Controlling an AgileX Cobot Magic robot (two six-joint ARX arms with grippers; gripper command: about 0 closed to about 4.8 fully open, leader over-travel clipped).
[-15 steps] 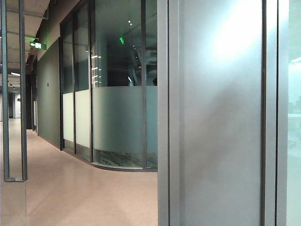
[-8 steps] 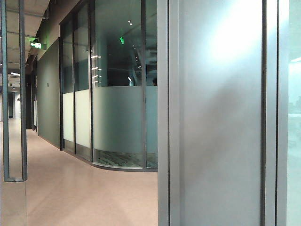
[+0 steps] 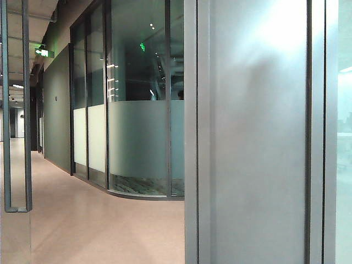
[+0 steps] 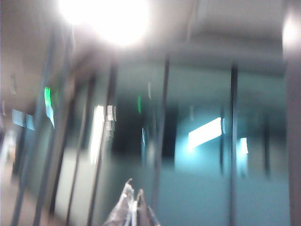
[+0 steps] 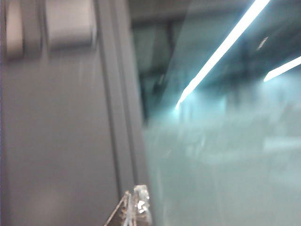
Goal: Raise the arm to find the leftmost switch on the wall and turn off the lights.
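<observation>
Exterior view: no part of either arm appeared in frame.

Left wrist view, heavily motion-blurred: only the tips of the left gripper [image 4: 133,207] were seen at the frame edge. The two fingers [image 4: 123,210] looked slim, tapered to points, pale grey to translucent, with a thin dark line between them.

Right wrist view, also blurred: the right gripper [image 5: 133,207] showed as narrow, clear or glassy-looking tips with bright speckled highlights, possibly reflections off a glossy surface. One finger [image 5: 123,210] had a thin angled edge.

No cables, screws or markings could be made out.
</observation>
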